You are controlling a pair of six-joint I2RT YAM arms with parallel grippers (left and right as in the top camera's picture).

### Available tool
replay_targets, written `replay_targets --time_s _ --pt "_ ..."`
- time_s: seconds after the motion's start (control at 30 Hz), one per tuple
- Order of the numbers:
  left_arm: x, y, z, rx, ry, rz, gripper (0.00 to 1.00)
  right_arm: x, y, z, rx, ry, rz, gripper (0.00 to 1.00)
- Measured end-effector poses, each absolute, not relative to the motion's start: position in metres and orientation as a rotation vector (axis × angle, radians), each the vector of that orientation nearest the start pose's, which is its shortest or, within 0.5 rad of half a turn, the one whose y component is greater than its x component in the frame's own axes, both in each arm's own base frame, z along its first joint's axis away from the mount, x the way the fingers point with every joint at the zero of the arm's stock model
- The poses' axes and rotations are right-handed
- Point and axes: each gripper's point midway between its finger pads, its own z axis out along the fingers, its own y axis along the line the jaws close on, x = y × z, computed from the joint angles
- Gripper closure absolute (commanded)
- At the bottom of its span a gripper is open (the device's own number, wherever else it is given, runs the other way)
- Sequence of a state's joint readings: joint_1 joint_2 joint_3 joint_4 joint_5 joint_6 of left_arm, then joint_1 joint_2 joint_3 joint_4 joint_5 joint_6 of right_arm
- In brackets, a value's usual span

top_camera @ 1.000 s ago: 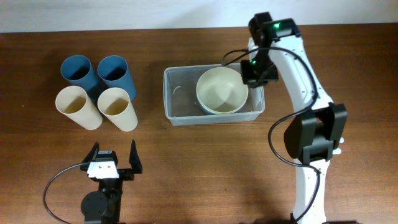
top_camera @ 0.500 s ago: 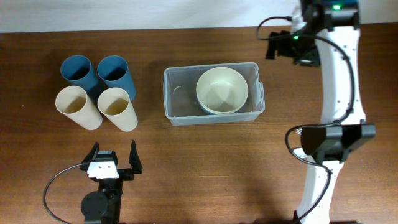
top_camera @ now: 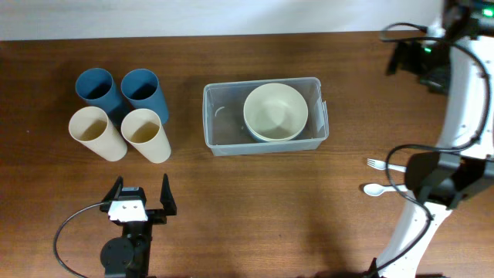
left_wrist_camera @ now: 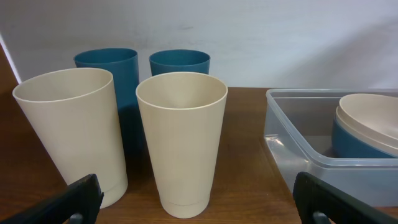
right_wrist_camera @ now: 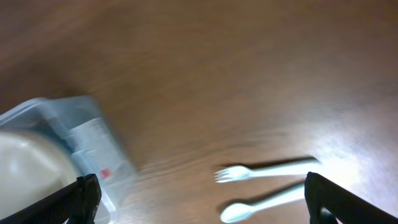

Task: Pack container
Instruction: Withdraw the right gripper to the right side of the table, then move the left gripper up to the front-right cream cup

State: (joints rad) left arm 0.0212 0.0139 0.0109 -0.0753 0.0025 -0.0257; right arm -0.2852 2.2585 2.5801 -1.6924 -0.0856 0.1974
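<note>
Overhead view: left claw (top_camera: pixel 141 194) and right claw (top_camera: pixel 398 62) both wide open, empty, clear of container (top_camera: pixel 220 127)

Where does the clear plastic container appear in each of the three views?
Overhead: the container sits at the middle of the picture.
Left wrist: the container fills the right edge.
Right wrist: the container is blurred, in the lower left corner.
Shared landmark: the cream bowl inside it.

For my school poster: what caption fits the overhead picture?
Bowl in the clear container; four cups, a fork and a spoon wait outside.
</note>
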Motion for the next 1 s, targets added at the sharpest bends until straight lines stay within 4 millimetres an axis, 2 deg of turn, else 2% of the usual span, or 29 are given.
replay_targets --time_s 0.17,0.37,0.47,0.67,0.87,1.0 --pt "0.246 0.005 0.157 -0.036 1.649 -0.005 0.00 0.402 -0.173 0.186 1.014 2.858 0.103 0.01" --pt "0.246 0.005 0.157 -0.036 1.649 -0.005 0.00 0.379 -0.221 0.170 1.245 2.791 0.098 0.01" --pt "0.246 0.005 0.157 -0.037 1.649 -0.006 0.00 0.370 -0.237 0.161 1.352 2.753 0.100 0.01" --pt "0.246 0.005 0.157 -0.037 1.649 -0.006 0.00 0.359 -0.239 0.141 1.460 2.763 0.116 0.01" --pt "0.247 0.004 0.167 -0.034 1.607 -0.007 0.00 0.359 -0.239 0.140 1.476 2.756 0.116 0.01" --pt "0.247 -0.006 0.172 0.015 1.589 -0.056 0.00 0.360 -0.240 0.140 1.474 2.749 0.115 0.01"
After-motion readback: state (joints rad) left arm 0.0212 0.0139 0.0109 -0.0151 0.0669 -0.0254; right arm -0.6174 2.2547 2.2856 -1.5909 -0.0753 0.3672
